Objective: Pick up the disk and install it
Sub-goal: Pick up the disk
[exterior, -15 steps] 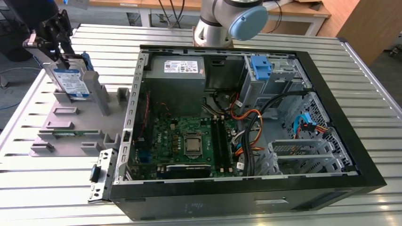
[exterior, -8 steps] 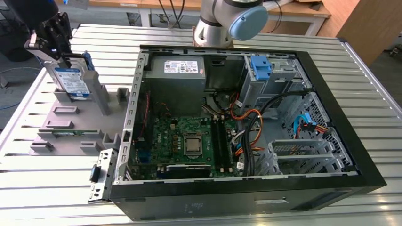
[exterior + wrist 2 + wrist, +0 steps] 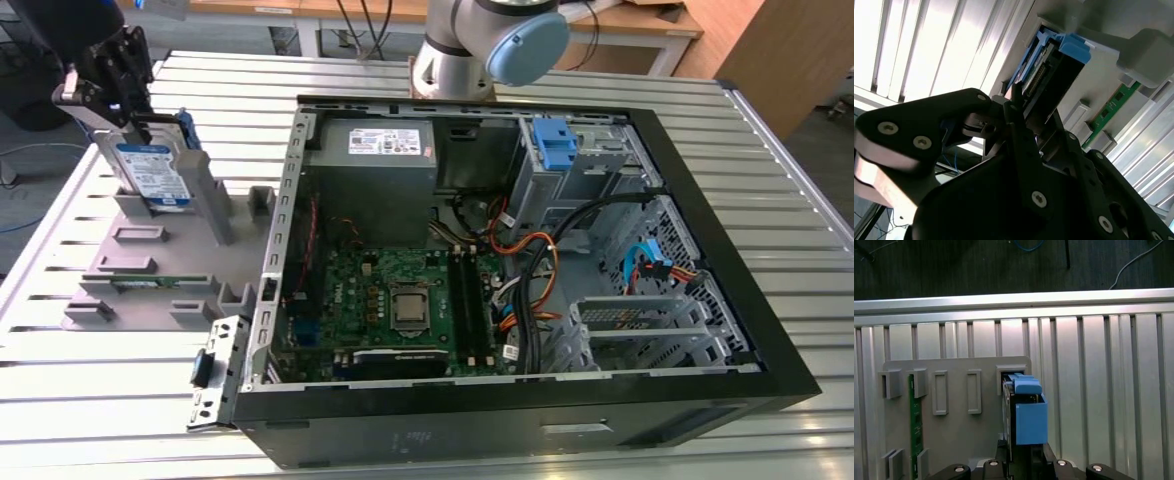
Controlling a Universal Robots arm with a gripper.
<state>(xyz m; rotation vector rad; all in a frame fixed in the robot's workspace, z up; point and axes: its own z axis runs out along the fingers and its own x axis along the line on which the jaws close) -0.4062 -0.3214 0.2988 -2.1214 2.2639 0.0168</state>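
My gripper (image 3: 118, 118) is clamped on the top edge of the disk (image 3: 147, 178), which stands upright at its slot in the grey holder (image 3: 174, 255), beside the computer case (image 3: 534, 430). A crooked lift could jam its blue rails in that slot.

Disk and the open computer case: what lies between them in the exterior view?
Exterior view: only the grey holder tray lies between disk and computer case.

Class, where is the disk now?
The disk stands upright on the grey fixture at the exterior view's left, beside the computer case, under the gripper.
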